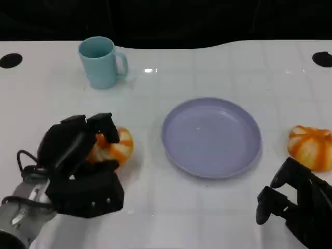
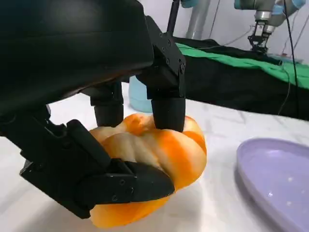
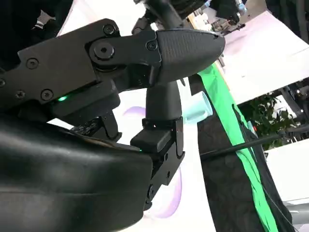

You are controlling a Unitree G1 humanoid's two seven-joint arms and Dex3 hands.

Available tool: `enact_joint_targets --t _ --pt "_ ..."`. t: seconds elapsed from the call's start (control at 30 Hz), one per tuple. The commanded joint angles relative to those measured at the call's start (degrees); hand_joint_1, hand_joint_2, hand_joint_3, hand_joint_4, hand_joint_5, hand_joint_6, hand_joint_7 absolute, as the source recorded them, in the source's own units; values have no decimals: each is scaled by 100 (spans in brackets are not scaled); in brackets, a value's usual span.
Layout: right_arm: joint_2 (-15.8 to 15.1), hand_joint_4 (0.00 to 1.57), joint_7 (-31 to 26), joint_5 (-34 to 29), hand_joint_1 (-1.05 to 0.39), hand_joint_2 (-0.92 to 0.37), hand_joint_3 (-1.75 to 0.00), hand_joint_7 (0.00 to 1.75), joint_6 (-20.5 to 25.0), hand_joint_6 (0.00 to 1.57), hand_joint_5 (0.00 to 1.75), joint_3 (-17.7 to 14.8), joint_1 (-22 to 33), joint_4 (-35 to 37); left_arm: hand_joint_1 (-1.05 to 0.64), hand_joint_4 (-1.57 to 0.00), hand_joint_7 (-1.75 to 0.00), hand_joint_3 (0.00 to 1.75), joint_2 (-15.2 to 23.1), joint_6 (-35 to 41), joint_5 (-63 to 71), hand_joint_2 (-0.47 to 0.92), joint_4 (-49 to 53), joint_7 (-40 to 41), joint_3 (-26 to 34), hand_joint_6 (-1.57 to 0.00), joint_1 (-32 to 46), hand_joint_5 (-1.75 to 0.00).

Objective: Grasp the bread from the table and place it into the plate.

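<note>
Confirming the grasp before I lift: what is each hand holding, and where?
Left hand grips the bread, fingers on top, thumb at its lower side. Right hand holds nothing.

A lab: robot arm (image 2: 263, 14) beyond the white table (image 1: 155, 207).

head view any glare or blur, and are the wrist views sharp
Head view: soft overall, one small glare spot on the table right of the mug; the plate shows only a faint sheen. Left wrist view: bread and left hand fairly sharp, background softer. Right wrist view: right hand dark, white table behind it overexposed.
</note>
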Motion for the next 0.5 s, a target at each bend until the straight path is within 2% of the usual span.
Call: enact_joint_targets --t 0.03,0.27,0.3,0.37,0.5 --pt "-51 75 3 79 -60 -92 -37 162 41 59 175 -77 0 9 -20 -86 -175 109 33 286 -186 55 -574 -349 215 -67 108 -175" --pt "-67 75 1 32 -60 -92 -38 161 15 59 175 -56 20 -10 -16 -82 -175 108 -49 441 -472 50 -1160 -973 371 -64 -23 -175" --pt "-68 75 -13 23 -60 -92 -38 161 22 59 175 -53 24 -22 -16 -85 -175 118 -79 344 -508 45 -1103 -998 367 -65 -102 -175" --pt "-88 75 13 -4 -60 -92 -39 161 -5 59 175 -45 14 0 -17 -88 -175 125 -155 227 -512 44 -974 -1021 331 -67 -289 -175" --pt "-61 75 12 9 -59 -92 -38 162 -25 58 175 -56 7 30 -20 -88 -175 129 -320 37 -427 43 -638 -1018 234 -69 -648 -175"
